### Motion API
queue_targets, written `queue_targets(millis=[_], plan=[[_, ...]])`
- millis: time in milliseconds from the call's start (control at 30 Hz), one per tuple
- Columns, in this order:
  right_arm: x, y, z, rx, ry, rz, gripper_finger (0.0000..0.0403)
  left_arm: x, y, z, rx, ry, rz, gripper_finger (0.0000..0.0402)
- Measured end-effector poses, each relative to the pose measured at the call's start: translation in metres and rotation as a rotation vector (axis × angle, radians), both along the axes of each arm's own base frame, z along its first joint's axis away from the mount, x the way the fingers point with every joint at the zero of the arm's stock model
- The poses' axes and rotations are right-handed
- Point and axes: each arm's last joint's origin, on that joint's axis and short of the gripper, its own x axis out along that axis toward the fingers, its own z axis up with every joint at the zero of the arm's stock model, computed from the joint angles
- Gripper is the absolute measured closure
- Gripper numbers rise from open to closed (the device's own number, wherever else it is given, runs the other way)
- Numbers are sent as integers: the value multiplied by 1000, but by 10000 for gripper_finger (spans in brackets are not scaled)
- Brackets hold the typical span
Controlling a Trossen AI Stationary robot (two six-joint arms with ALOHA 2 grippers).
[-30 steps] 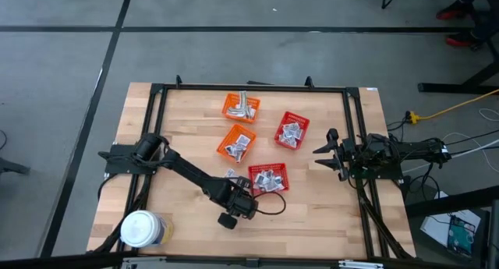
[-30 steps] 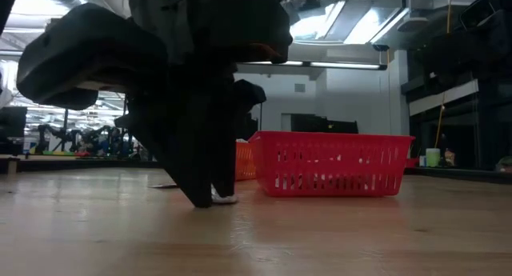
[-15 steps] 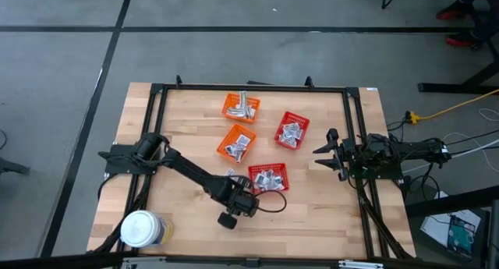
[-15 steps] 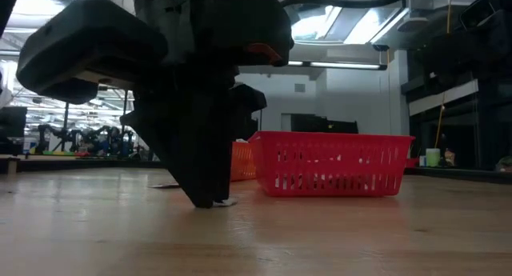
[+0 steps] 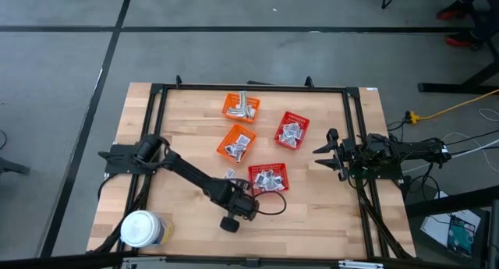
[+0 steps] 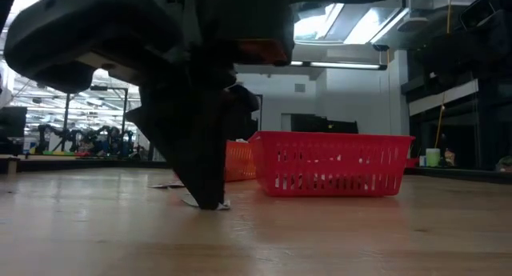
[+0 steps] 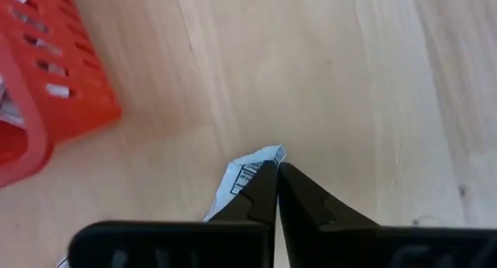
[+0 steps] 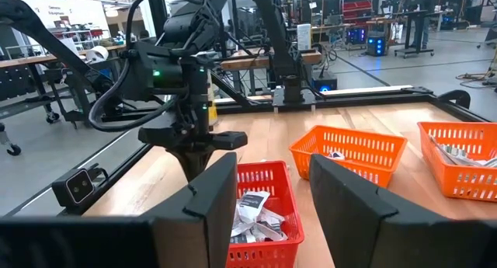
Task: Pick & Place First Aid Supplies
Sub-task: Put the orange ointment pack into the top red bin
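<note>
- Wooden desk (image 5: 187, 230) with a black frame around its edge carries four mesh baskets, a jar and both arms.
- Left arm (image 5: 183, 171) stretches from the desk's left edge to a spot just left of the nearest red basket (image 5: 268, 178), the landmark for what follows.
- Right arm (image 5: 390, 153) waits over the desk's right edge, well to the right of that basket; its claw (image 5: 330, 153) stands spread and holds nothing, its two fingers (image 8: 210, 198) well apart in its own wrist view.
- White-lidded jar (image 5: 141, 228) stands far to the basket's left, at the desk's near left corner.
- Second red basket (image 5: 291, 130) sits beyond the landmark basket, slightly to its right, and two orange baskets (image 5: 236, 142) (image 5: 240, 106) sit beyond it to the left; all four hold silvery packets (image 5: 268, 179).
- Left claw (image 7: 276, 192) points down at the desk just beside the landmark basket's left side, its fingers pressed together on the edge of a small sachet (image 7: 244, 175).
- That sachet, silvery white with dark print, lies on the wood outside the basket, its pinched end bent upward.
</note>
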Motion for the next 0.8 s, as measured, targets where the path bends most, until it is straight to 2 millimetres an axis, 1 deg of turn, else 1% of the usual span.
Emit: queue_targets(millis=[167,333,567,800], plan=[[0,0,0,0,0,0,240,5,-4,6,-25,-20,12,399],[0,0,0,0,0,0,240,3,-4,13,-48,-18,17,399],[0,0,0,0,0,0,240,-2,-1,39,-67,-65,62,400],[0,0,0,0,0,0,240,-9,2,72,-99,-138,65,400]])
